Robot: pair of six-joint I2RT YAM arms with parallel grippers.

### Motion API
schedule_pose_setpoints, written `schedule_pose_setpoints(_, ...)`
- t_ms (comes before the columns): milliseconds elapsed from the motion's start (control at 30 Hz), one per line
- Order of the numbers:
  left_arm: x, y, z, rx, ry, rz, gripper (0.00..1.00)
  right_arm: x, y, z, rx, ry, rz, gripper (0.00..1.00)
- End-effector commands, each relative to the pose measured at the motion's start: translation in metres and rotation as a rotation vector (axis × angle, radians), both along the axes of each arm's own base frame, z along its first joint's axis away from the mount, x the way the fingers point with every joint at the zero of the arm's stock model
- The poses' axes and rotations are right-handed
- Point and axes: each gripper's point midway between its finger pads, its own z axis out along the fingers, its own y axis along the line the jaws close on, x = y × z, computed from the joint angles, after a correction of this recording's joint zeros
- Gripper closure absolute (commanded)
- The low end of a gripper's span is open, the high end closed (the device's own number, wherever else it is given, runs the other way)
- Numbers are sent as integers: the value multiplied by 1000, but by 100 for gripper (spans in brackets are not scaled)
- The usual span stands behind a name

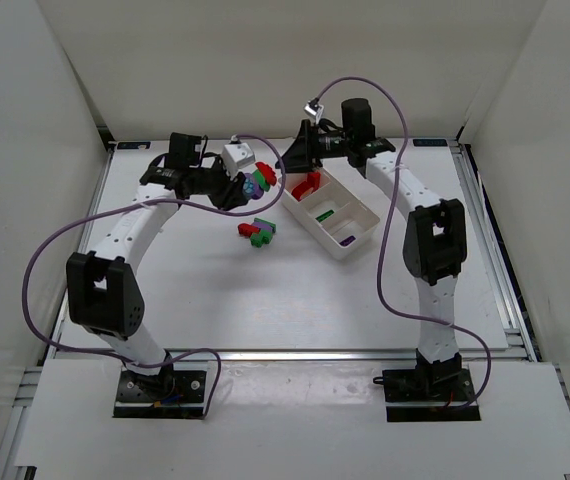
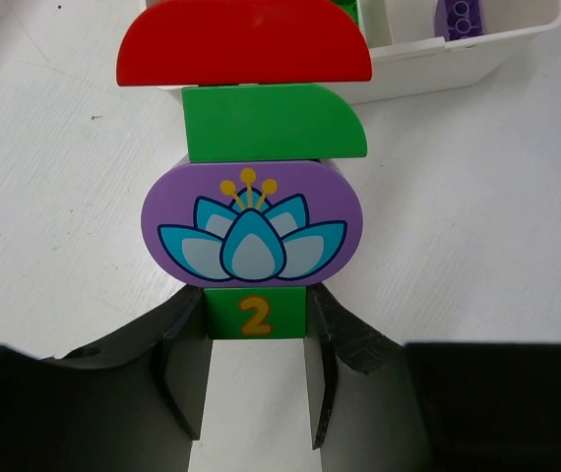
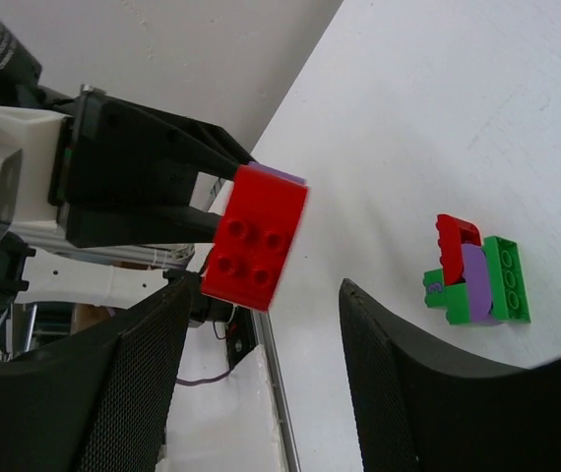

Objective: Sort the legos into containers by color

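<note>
One tray (image 1: 362, 235) with three compartments (image 1: 340, 205), one brick stack (image 2: 251, 221), one loose brick cluster (image 1: 257, 232)

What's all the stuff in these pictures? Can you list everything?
tray: one, white, three compartments
red bricks: two, far compartment
green brick: one, middle compartment
purple brick: one, near compartment
held stack: one, red, green, purple flower and green "2" bricks joined, in the left gripper
loose clump: one, red, green and purple bricks, on the table left of the tray
left gripper: one, black, shut on the held stack
right gripper: one, black, open, empty, facing the held stack
</note>
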Motion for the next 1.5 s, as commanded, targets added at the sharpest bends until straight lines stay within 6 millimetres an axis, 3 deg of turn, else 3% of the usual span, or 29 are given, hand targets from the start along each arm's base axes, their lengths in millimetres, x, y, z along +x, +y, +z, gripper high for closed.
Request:
schedule_pose_setpoints(0,6,-5,9,-18,-29,-10,90,-23,13,52,73,-130,83,35)
schedule_pose_setpoints(167,10,-5,8,-13,-32,-7,90,-28,25,56,77,-134,116,35)
schedule_pose_setpoints(433,13,-5,10,-12,-46,3,90,-21,28,40,38,-84,89,35)
schedule_pose_setpoints(600,12,-2,11,0,-57,12,90,-15,20,31,14,-65,50,34)
schedule_pose_setpoints(800,6,1,9,10,-55,18,90,-2,4,33,-2,-78,-21,30)
schedule_pose_setpoints(933,6,2,6,13,-51,18,90,6,-2,33,-12,-90,-50,23)
schedule_pose_setpoints(1467,18,-14,13,-9,-59,-8,90,4,15,12,-31,-41,-19,22)
